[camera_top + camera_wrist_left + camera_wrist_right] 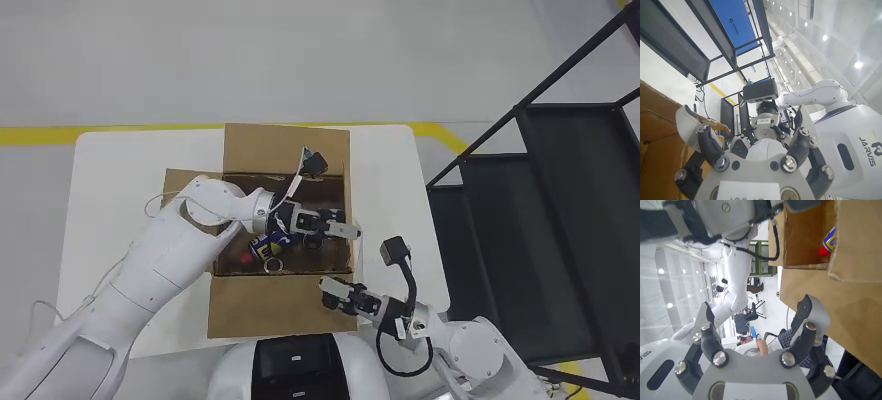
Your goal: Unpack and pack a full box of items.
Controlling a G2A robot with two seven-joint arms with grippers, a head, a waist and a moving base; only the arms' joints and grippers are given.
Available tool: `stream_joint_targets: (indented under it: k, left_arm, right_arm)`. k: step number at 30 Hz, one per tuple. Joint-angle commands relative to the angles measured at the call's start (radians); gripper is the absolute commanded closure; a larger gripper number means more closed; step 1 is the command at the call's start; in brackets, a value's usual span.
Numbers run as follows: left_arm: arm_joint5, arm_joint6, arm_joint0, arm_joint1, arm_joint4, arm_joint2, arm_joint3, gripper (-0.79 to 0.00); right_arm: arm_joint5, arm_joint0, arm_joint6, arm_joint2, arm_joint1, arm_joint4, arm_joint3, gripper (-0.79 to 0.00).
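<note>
White table [100, 200], cardboard box [285, 150]: left fingers [687, 121] spread empty over its right edge; right fingers [804, 311] spread empty outside.

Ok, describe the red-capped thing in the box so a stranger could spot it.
On the white table sits an open cardboard box. Lying inside is a bottle with a blue-and-yellow body. Its bright red cap is the only red thing inside.

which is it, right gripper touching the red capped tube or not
Apart. The top view shows the right gripper outside the box, the tube lying inside it.
</note>
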Motion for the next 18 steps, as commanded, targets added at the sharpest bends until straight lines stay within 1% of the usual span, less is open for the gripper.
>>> stream_joint_targets:
  k: [1,4,6,10,14,18]
  left_arm:
    - [-0.003,-0.011,-0.005,-0.005,-0.009,0.000,0.019,-0.785]
    - [-0.008,-0.027,-0.011,-0.007,-0.021,-0.013,0.050,-0.785]
    - [-0.021,-0.044,-0.008,-0.003,-0.019,-0.030,0.060,-0.785]
    - [-0.017,-0.067,0.023,0.017,-0.010,-0.080,0.034,-0.785]
    - [0.016,-0.059,0.050,0.031,0.017,-0.115,0.005,-0.785]
    - [0.032,-0.045,0.065,0.025,0.030,-0.103,0.006,-0.785]
  right_arm:
    - [-0.004,-0.022,-0.047,0.010,0.000,-0.008,-0.004,-0.785]
    - [-0.018,-0.070,-0.126,0.033,0.000,-0.019,-0.014,-0.785]
    - [-0.024,-0.102,-0.183,0.054,-0.001,-0.021,-0.025,-0.785]
    - [-0.016,-0.131,-0.257,0.072,-0.002,-0.021,-0.032,-0.785]
    - [-0.021,-0.129,-0.182,0.064,0.002,-0.013,-0.024,-0.785]
    - [0.027,-0.098,-0.078,0.042,0.009,-0.035,-0.013,-0.785]
